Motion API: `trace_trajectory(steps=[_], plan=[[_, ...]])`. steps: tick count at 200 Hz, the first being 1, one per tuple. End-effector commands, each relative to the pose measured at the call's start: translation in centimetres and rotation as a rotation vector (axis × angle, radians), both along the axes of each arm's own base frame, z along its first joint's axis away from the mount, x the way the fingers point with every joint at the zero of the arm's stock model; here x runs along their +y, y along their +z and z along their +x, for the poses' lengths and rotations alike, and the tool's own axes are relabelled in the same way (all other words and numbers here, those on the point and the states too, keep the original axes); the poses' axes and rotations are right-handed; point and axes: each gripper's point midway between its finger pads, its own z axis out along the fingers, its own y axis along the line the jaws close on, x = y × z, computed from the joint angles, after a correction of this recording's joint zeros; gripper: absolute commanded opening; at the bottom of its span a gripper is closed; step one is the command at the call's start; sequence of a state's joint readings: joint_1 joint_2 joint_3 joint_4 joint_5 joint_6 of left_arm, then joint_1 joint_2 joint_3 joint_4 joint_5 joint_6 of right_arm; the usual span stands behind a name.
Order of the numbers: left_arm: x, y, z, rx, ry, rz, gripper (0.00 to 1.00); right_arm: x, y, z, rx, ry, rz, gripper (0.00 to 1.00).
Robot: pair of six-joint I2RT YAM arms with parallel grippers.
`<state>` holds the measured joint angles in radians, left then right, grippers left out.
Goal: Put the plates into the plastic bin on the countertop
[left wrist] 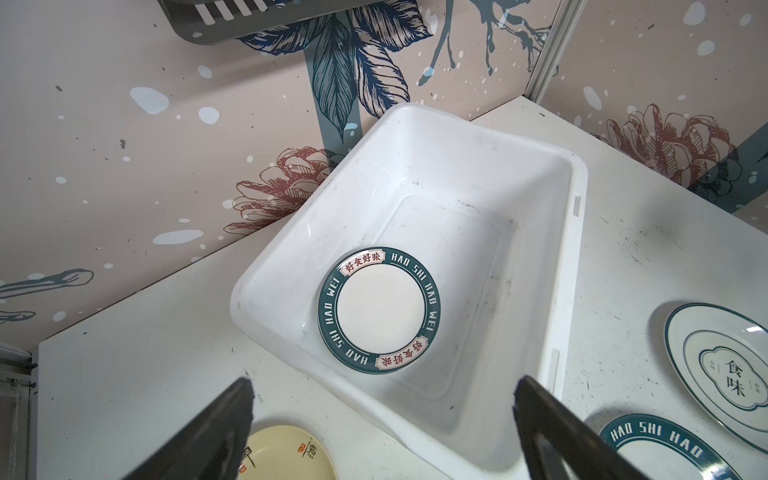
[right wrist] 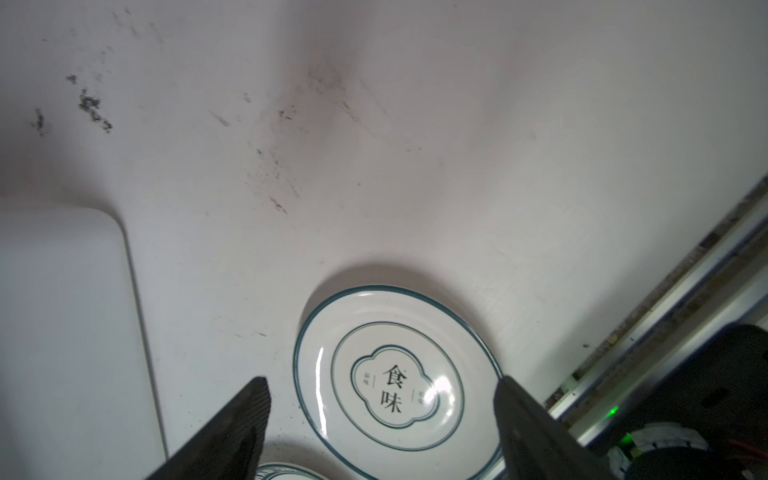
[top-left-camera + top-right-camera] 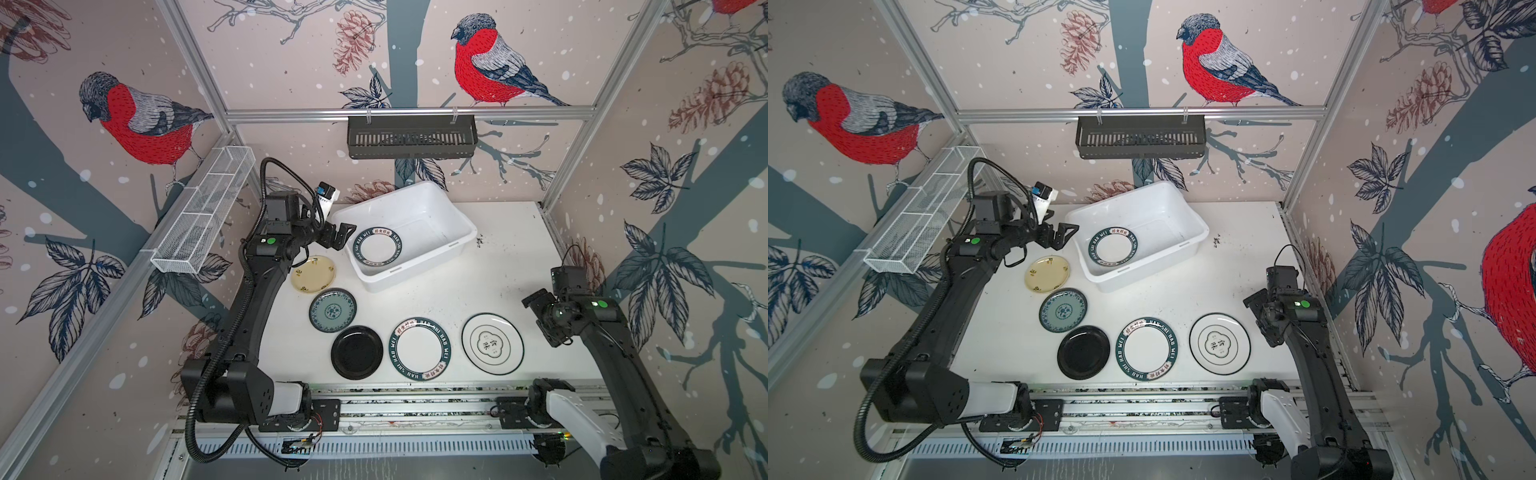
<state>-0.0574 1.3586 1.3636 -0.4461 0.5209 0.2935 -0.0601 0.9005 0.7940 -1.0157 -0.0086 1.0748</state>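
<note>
Green-lettered white plate point(image 3: 377, 246) lies flat in the white bin point(image 3: 430, 214); left and right jaws stand wide.

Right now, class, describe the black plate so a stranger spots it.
Find the white tub on the table. In front of it, the black plate lies between a teal plate and a green-rimmed plate. It alone is plain and dark.

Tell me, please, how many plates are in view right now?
6. One green-lettered plate lies inside the plastic bin; on the countertop sit the pale yellow plate, teal floral plate, black plate, second green-lettered plate and emblem plate. More could be hidden under an arm.
</note>
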Motion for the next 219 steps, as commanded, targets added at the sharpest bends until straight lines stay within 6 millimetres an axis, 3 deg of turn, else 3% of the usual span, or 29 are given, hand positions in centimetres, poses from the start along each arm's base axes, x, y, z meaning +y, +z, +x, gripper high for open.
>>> trace_trajectory(steps=[1, 60, 135, 219], plan=[[-0.5, 1.1, -0.2, -0.055, -0.031, -0.007, 0.97, 0.2, -1.6, -1.5, 0.041, -0.026, 0.038, 0.85], [-0.3, 0.5, -1.1, -0.053, -0.02, -0.003, 0.97, 2.3, -5.1, -3.5, 0.094, -0.003, 0.164, 0.83], [0.0, -0.1, -1.6, -0.041, -0.004, 0.005, 0.96, 4.2, -7.6, -4.4, 0.099, 0.012, 0.273, 0.78], [0.1, -0.2, -1.9, -0.038, 0.005, 0.005, 0.97, 4.7, -8.8, -4.3, 0.1, 0.037, 0.294, 0.76]])
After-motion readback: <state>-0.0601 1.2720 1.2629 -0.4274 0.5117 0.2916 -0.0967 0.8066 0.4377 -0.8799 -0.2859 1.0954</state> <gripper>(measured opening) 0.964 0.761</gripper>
